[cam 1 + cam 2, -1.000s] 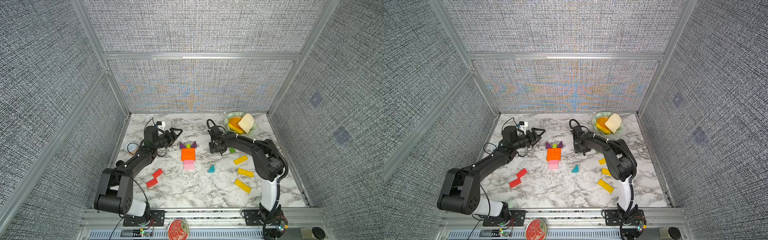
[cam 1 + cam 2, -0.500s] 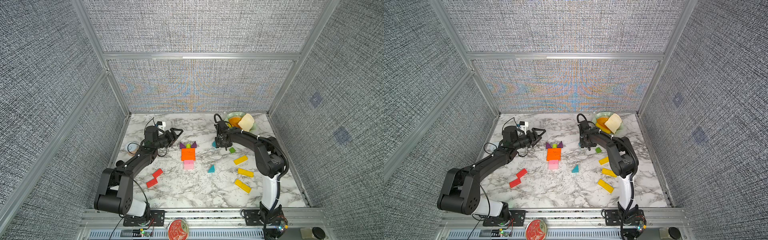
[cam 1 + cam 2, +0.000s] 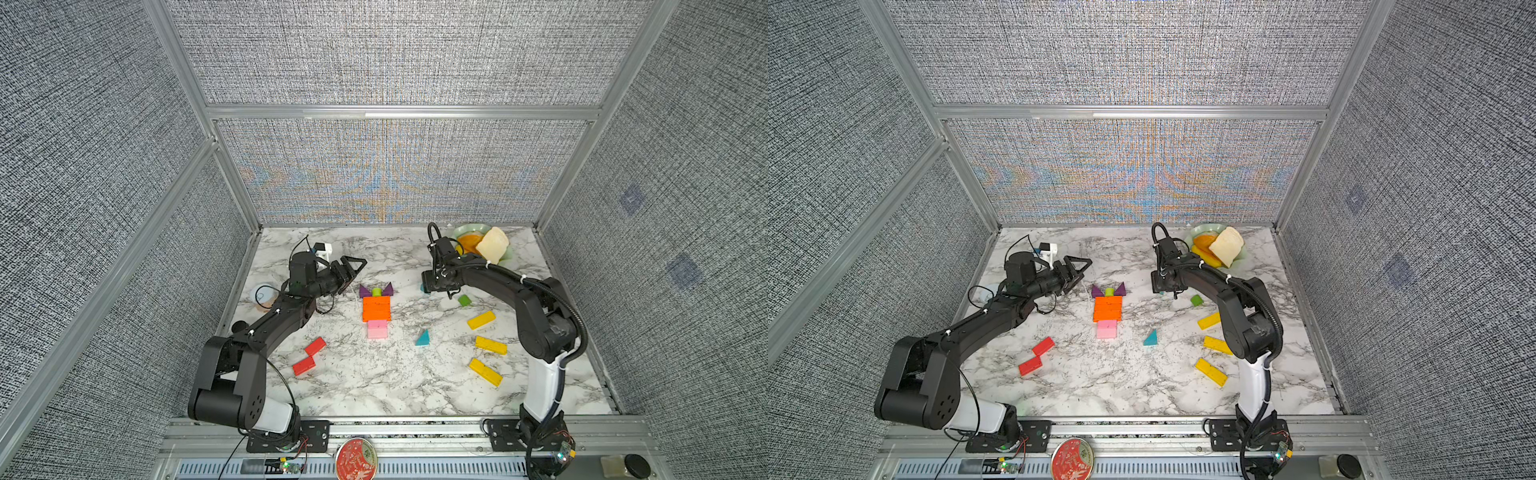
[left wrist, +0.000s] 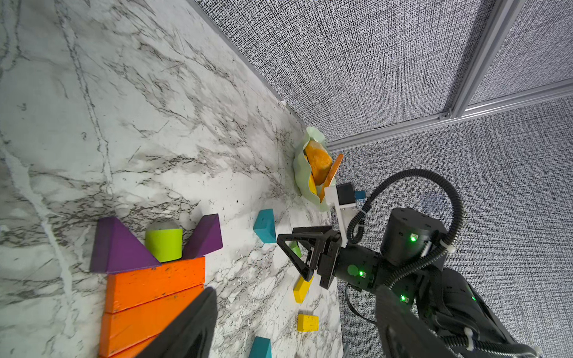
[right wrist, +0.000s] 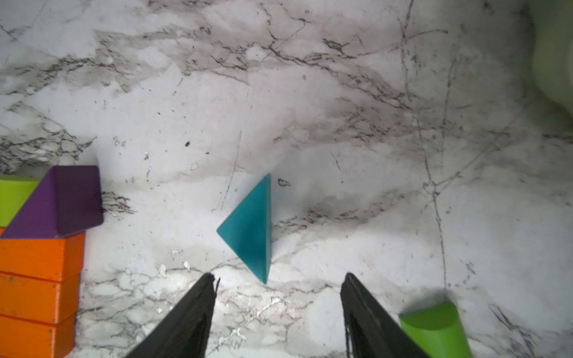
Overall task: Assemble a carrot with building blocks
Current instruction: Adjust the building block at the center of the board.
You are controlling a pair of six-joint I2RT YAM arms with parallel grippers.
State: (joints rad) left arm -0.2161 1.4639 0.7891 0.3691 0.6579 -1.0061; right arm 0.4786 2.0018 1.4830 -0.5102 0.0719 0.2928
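Broadly, the marble table (image 3: pixel 374 395) was shared by the two arms, and the half-built carrot (image 3: pixel 376 309) was laid flat in its middle, probably so that both arms could reach it. Its orange bars (image 3: pixel 376 308) were set side by side as the body. The pink bars (image 3: pixel 377 328) were put below them as a narrower end, and the purple triangles (image 3: pixel 365 291) stood at the top with a lime-green stub (image 3: pixel 376 292) between them, as leaves. The left gripper (image 3: pixel 358 266) was held near the leaves, with its jaws wide and empty, apparently only waiting. The right gripper (image 5: pixel 279 275) was also spread, with nothing gripped. A teal triangle (image 5: pixel 251 229) lay flat just ahead of its fingertips, beside the carrot but apart from it, and no contact could be seen. Compared with one second before, the right arm was found drawn away from the carrot toward the plate (image 3: pixel 465 230), its jaws were wider, and the teal triangle was uncovered.
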